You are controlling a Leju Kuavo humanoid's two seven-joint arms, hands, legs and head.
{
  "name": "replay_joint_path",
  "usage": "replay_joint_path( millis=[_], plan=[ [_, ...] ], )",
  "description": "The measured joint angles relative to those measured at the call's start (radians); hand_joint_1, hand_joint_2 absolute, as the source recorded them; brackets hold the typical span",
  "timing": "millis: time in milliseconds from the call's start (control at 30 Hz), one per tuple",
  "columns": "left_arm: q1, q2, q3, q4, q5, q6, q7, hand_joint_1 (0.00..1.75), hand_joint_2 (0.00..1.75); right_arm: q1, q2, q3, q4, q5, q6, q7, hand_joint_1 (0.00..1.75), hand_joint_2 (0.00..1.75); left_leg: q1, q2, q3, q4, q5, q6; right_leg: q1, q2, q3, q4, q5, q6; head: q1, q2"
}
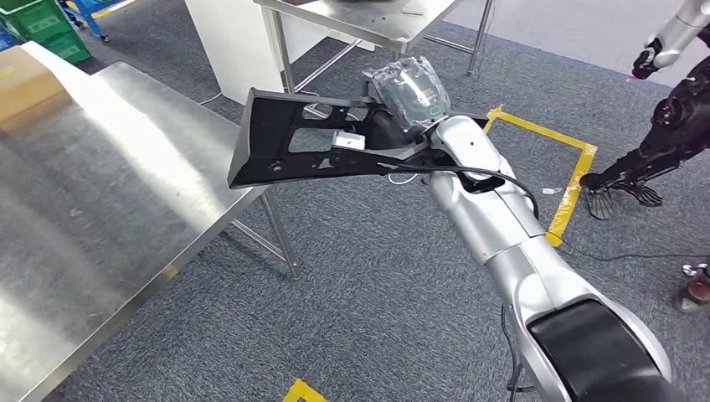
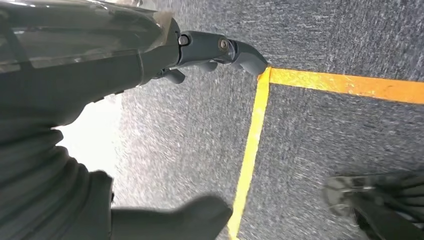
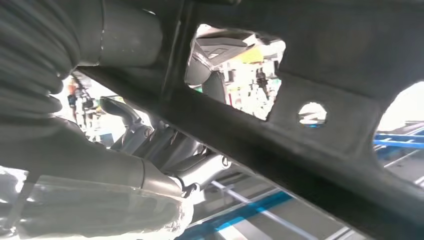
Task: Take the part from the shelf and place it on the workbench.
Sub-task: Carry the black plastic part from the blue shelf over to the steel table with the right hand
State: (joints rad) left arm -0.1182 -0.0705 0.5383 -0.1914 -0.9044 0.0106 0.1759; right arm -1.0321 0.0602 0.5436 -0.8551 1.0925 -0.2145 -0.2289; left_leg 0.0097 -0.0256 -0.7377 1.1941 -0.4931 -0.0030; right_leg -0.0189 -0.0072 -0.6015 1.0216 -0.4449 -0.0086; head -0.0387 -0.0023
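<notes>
At far left in the head view I see a cardboard box (image 1: 25, 84) on the workbench (image 1: 100, 218), with green crates (image 1: 46, 29) on the floor beyond it. The workbench is a bare steel surface running from the near left toward the centre.

The part (image 1: 289, 138), a flat black panel with cut-outs and a small white tag, hangs at the workbench's right edge. Its left end overlaps the bench corner; I cannot tell whether it touches the steel. Its right end sticks out past my right hand (image 1: 402, 113), which grips it from the right. In the right wrist view the part (image 3: 310, 130) crosses the frame as a dark bar with holes, and the fingers (image 3: 165, 150) curl against it.

Beyond the part stands a second steel table (image 1: 368, 21) beside a white cabinet (image 1: 234, 42).

Right of the arm, yellow tape (image 1: 578, 172) marks a rectangle on the grey carpet. At far right stands another robot (image 1: 670, 126).

In the left wrist view my left hand (image 2: 165, 150) hangs over the carpet and yellow tape (image 2: 252, 145), holding nothing, thumb and fingers (image 2: 220, 50) apart.
</notes>
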Motion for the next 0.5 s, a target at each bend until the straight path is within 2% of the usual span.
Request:
replay_joint_path(
  millis=[33, 67, 100, 133, 167, 200, 267, 300, 367, 400, 433, 500],
  plan=[
    [-0.001, 0.000, 0.000, 0.000, -0.002, 0.000, 0.000, 0.00, 1.75, 0.002, -0.002, 0.000, 0.000, 0.002, 0.000, 0.000, 1.73, 1.75, 0.002, 0.010, -0.032, 0.060, -0.022, -0.003, 0.002, -0.011, 0.001, 0.000, -0.002, -0.002, 0.000, 0.000],
    [-0.002, 0.000, 0.000, 0.000, -0.004, 0.000, 0.000, 0.00, 1.75, 0.004, -0.004, 0.000, 0.001, 0.002, 0.000, 0.000, 1.73, 1.75, 0.003, 0.015, -0.052, 0.096, -0.029, -0.005, 0.002, -0.022, 0.003, 0.000, -0.004, -0.004, 0.000, 0.000],
    [-0.001, 0.000, 0.000, 0.000, -0.005, -0.001, 0.000, 0.00, 1.75, 0.007, -0.005, 0.000, 0.002, 0.003, 0.000, 0.000, 1.73, 1.75, 0.004, 0.019, -0.055, 0.097, -0.019, -0.006, 0.003, -0.033, 0.004, 0.000, -0.006, -0.005, 0.000, 0.000],
    [-0.001, 0.000, 0.000, 0.000, -0.006, -0.001, 0.000, 0.00, 1.75, 0.009, -0.006, 0.000, 0.002, 0.003, 0.000, 0.000, 1.73, 1.75, 0.004, 0.024, -0.037, 0.059, 0.008, -0.005, 0.003, -0.043, 0.007, 0.000, -0.008, -0.005, 0.000, 0.000],
    [-0.001, 0.001, 0.000, 0.000, -0.006, -0.002, 0.000, 0.00, 1.75, 0.010, -0.006, 0.000, 0.002, 0.003, -0.001, 0.000, 1.73, 1.75, 0.004, 0.038, -0.004, -0.004, 0.041, -0.003, 0.003, -0.052, 0.010, 0.000, -0.012, -0.004, 0.000, 0.000],
    [-0.002, 0.001, 0.000, 0.000, -0.006, -0.003, 0.001, 0.00, 1.75, 0.010, -0.006, -0.001, 0.002, 0.003, -0.001, 0.000, 1.73, 1.75, -0.001, 0.063, 0.031, -0.070, 0.067, 0.001, 0.007, -0.060, 0.014, 0.001, -0.016, 0.000, -0.001, 0.000],
    [-0.005, 0.002, 0.000, 0.000, -0.008, -0.005, 0.003, 0.00, 1.75, 0.007, -0.006, -0.003, 0.002, 0.002, -0.001, -0.001, 1.73, 1.75, -0.008, 0.094, 0.073, -0.151, 0.089, 0.011, 0.018, -0.077, 0.020, 0.001, -0.023, 0.009, 0.000, 0.000],
    [-0.006, 0.002, 0.000, 0.000, -0.008, -0.006, 0.004, 0.00, 1.75, 0.006, -0.007, -0.004, 0.002, 0.002, -0.001, -0.002, 1.73, 1.75, -0.012, 0.095, 0.077, -0.160, 0.086, 0.016, 0.023, -0.086, 0.023, 0.000, -0.027, 0.014, 0.002, 0.000],
    [-0.006, 0.001, 0.000, 0.000, -0.009, -0.007, 0.007, 0.00, 1.75, 0.005, -0.006, -0.005, 0.002, 0.003, -0.001, -0.003, 1.73, 1.75, -0.010, 0.069, 0.079, -0.165, 0.088, 0.026, 0.027, -0.099, 0.026, 0.001, -0.034, 0.024, 0.004, 0.000],
    [-0.006, 0.000, 0.000, 0.000, -0.009, -0.007, 0.008, 0.00, 1.75, 0.004, -0.005, -0.005, 0.002, 0.003, -0.001, -0.003, 1.73, 1.75, -0.008, 0.057, 0.083, -0.169, 0.090, 0.032, 0.026, -0.089, 0.022, 0.014, -0.044, 0.028, 0.004, 0.000],
    [-0.006, 0.000, 0.000, 0.000, -0.009, -0.007, 0.008, 0.00, 1.75, 0.004, -0.005, -0.005, 0.002, 0.003, -0.001, -0.004, 1.73, 1.75, -0.006, 0.047, 0.086, -0.172, 0.092, 0.040, 0.024, -0.069, 0.008, 0.047, -0.060, 0.028, 0.005, 0.000],
    [-0.008, -0.001, 0.000, 0.000, -0.009, -0.007, 0.009, 0.00, 1.75, 0.006, -0.009, -0.006, 0.004, 0.003, -0.001, -0.005, 1.73, 1.75, -0.003, 0.024, 0.089, -0.175, 0.094, 0.049, 0.018, -0.019, -0.052, 0.170, -0.108, 0.022, 0.009, 0.000]
  ],
)
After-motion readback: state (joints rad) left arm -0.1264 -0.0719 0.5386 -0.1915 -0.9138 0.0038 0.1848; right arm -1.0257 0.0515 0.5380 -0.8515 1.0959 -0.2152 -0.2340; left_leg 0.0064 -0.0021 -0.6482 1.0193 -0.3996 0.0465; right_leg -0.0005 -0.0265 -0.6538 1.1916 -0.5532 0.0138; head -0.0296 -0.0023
